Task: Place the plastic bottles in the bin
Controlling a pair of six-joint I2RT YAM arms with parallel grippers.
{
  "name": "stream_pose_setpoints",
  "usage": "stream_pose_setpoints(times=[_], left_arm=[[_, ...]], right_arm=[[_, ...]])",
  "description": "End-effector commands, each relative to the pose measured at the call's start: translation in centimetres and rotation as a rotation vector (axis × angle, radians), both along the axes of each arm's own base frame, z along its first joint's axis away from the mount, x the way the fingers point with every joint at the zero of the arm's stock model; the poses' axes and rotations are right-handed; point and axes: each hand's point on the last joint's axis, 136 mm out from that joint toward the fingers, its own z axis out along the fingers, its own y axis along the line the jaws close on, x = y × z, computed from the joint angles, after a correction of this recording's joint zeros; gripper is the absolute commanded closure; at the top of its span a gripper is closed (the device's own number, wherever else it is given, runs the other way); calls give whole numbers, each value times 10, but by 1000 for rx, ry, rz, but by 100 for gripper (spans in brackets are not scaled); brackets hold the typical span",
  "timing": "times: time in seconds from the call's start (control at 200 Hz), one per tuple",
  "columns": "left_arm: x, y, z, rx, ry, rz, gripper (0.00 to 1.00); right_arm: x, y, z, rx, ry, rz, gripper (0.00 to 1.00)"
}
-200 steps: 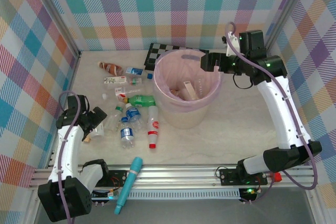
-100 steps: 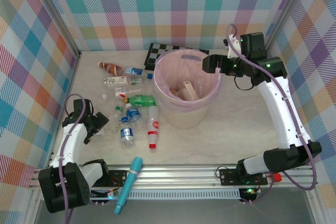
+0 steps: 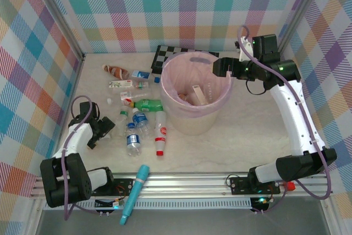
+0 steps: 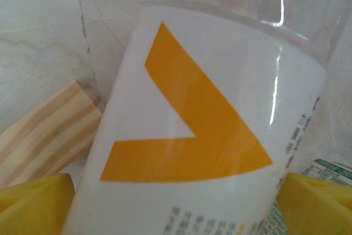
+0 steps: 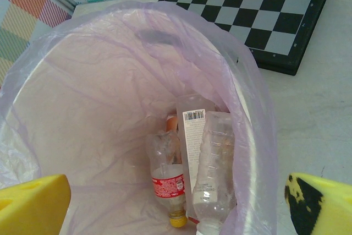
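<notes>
My left gripper (image 3: 104, 129) is low at the left of the table, open, its yellow fingertips (image 4: 34, 202) either side of a lying clear bottle (image 4: 192, 119) with a white label and orange chevron. Several more plastic bottles lie left of the bin: a green one (image 3: 147, 104), two blue-labelled ones (image 3: 132, 141), a red-capped white one (image 3: 160, 130) and a brown-labelled one (image 3: 114, 71). The pale-pink bin (image 3: 181, 59) (image 5: 99, 97) holds a red-labelled bottle (image 5: 168, 182), a clear one (image 5: 214, 163) and a flat barcoded one (image 5: 193, 130). My right gripper (image 3: 220, 69) hovers open and empty over its right rim.
A black-and-white checkerboard (image 3: 164, 56) (image 5: 258, 9) lies behind the bin. A teal pen-like tube (image 3: 136, 192) rests across the front rail. A wooden block (image 4: 44, 136) sits beside the bottle at my left gripper. Plaid walls close in the table.
The left gripper has come down low by the bottles. The right gripper has stayed nearly still over the bin.
</notes>
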Motion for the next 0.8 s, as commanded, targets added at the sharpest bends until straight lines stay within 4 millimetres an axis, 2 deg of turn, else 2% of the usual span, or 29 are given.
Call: stream_pose_setpoints(times=[0.0, 0.23, 0.415, 0.54, 0.795], left_arm=[[0, 2, -6, 0, 10, -6, 9], [3, 4, -4, 7, 0, -6, 21], [11, 3, 15, 7, -42, -16, 26], [17, 4, 43, 25, -98, -32, 27], [28, 1, 115, 46, -252, -71, 29]], right_arm=[[-2, -1, 6, 15, -21, 0, 0], [-2, -3, 7, 13, -19, -5, 0], [-4, -3, 7, 12, -16, -5, 0], [-5, -3, 9, 17, -16, -9, 0], [-7, 3, 21, 62, -31, 14, 1]])
